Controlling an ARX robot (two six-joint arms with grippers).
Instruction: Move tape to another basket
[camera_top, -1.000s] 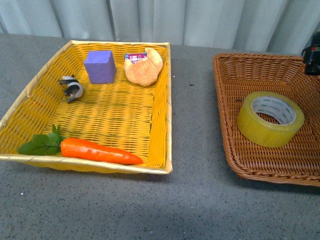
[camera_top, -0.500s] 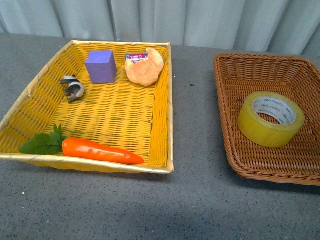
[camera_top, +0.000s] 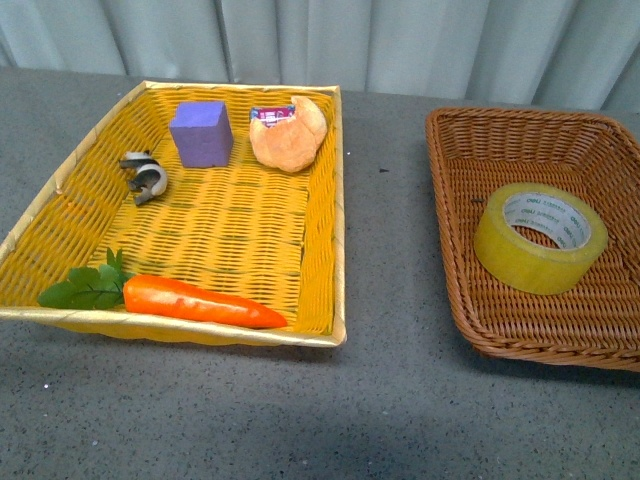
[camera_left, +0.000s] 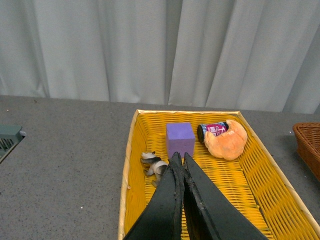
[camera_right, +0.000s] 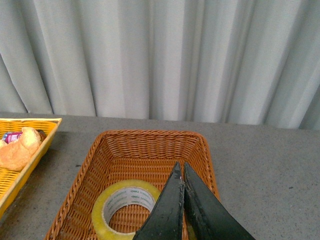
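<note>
grey counter: the tape lies flat in the basket, at 3 o'clock from the yellow basket. likely light, stiff, slick; grip across its wall. both grippers' jaws are closed, empty.

2 baskets: 1 brown basket at 3 o'clock, 1 yellow basket at 9. 1 tape. 1 carrot, 1 purple cube, 1 croissant, 1 clip. 2 grippers: left gripper, right gripper.
</note>
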